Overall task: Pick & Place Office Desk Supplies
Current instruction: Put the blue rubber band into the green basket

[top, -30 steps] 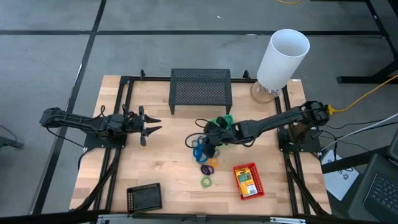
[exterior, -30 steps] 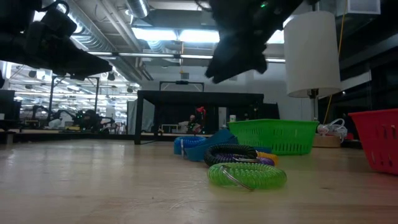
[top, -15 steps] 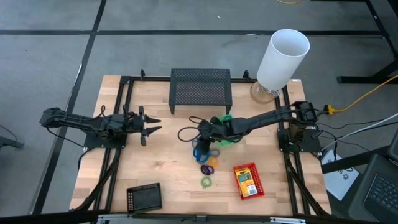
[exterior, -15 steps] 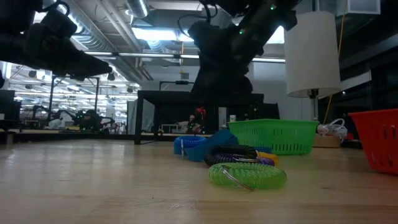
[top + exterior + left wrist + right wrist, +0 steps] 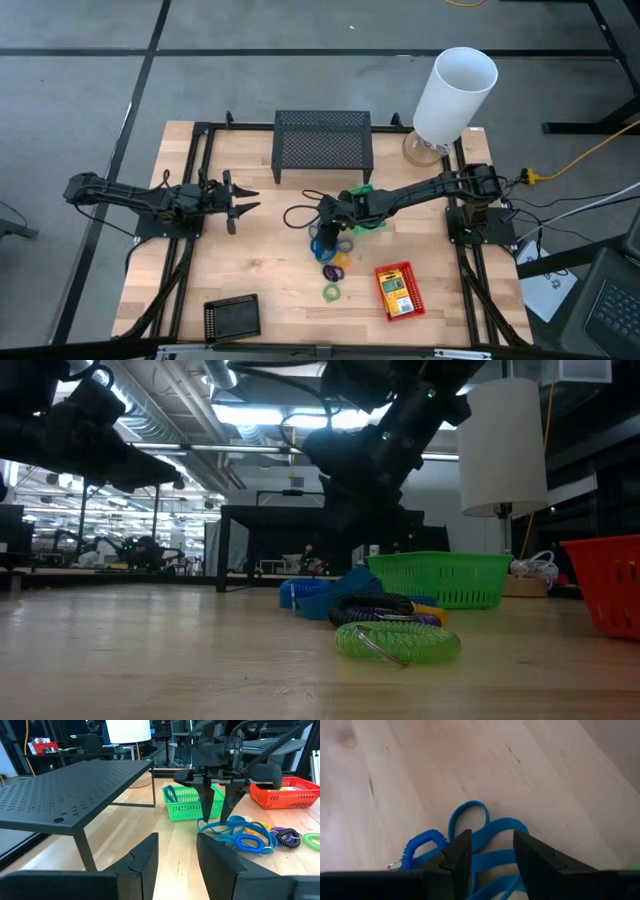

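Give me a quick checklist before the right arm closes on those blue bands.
1. Right pincer open: ok.
2. Right pincer directly over the thin blue band loops: ok.
3. Bands between its fingers: cannot tell.
4. Small green plastic basket upright, beside the bands: ok.
5. Left pincer parked open at the table's left, out of the way: ok.
6. Coiled green ring apart from the blue bands: ok.

A pale wooden table (image 5: 250, 270) stands on a grey floor (image 5: 80, 90) crossed by dark lines. In the room beyond, long ceiling lights (image 5: 260, 415) glow above rows of distant benches (image 5: 110, 555). A yellow cable (image 5: 590, 150) trails off to the right.
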Controlling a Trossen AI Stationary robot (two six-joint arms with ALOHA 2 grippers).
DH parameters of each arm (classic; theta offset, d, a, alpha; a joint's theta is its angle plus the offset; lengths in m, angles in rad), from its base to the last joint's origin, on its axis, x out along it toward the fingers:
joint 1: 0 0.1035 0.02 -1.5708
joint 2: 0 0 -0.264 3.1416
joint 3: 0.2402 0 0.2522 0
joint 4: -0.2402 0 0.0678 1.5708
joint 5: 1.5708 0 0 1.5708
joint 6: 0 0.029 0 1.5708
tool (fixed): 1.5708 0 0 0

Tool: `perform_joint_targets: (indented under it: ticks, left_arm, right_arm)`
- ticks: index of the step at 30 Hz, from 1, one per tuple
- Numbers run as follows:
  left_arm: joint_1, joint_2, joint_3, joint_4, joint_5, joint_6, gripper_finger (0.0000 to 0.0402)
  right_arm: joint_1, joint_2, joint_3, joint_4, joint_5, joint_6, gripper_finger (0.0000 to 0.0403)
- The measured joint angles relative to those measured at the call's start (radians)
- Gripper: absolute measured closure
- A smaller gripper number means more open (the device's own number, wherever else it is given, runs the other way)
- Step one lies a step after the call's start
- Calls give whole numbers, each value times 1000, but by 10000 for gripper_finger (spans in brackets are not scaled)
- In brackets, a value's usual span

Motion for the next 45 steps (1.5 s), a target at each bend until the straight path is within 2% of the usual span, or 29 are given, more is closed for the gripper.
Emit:
perform_joint_targets:
  ticks: [6,12,19,25,29,36,45]
  left_arm:
    - [0,0,0,-6,0,0,272]
    - [0,0,0,-6,12,-13,272]
    - [0,0,0,-4,30,-25,272]
    - [0,0,0,-3,29,-25,272]
    - [0,0,0,-3,29,-25,272]
    - [0,0,0,-6,30,-25,272]
    - [0,2,0,-7,32,-32,272]
  right_arm:
    - [18,0,70,-106,-4,-8,256]
    - [73,3,135,-26,-43,-98,256]
    - [146,34,146,55,76,-84,256]
    - [188,96,145,55,-33,-100,256]
    - [196,101,145,-31,-25,-165,256]
    - [202,95,145,-210,-2,-149,256]
    - [201,95,145,-216,1,-146,256]
